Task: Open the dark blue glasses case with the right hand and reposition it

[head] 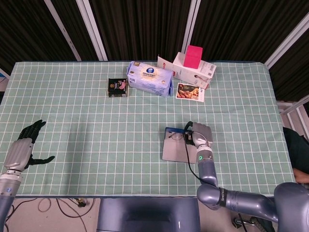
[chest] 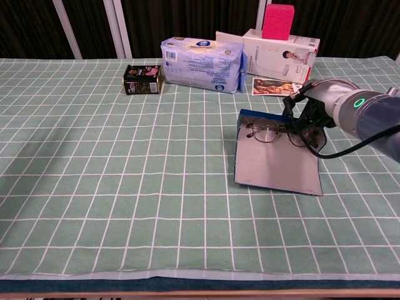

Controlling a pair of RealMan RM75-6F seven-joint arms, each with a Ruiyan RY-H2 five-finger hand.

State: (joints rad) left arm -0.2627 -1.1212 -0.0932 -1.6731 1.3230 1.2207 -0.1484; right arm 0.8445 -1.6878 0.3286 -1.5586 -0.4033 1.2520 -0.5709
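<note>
A green checked tablecloth (head: pixel 96 125) fills mid-frame beneath dark slatted walls (head: pixel 135 24); the right hand (chest: pixel 310 115) grasps the open glasses case (chest: pixel 278 162); the left hand (head: pixel 21 147) lies released.

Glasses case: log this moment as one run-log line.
glasses case: open, flat | glasses: inside | right hand: holds far edge | left hand: open, idle

left hand (head: pixel 21 151): fingers spread, idle | right hand (chest: pixel 307 120): fingers curled down

No print legible: markings on the pale blue tissue pack (chest: pixel 201 64) and small black box (chest: pixel 143 79) are too small to read.
</note>
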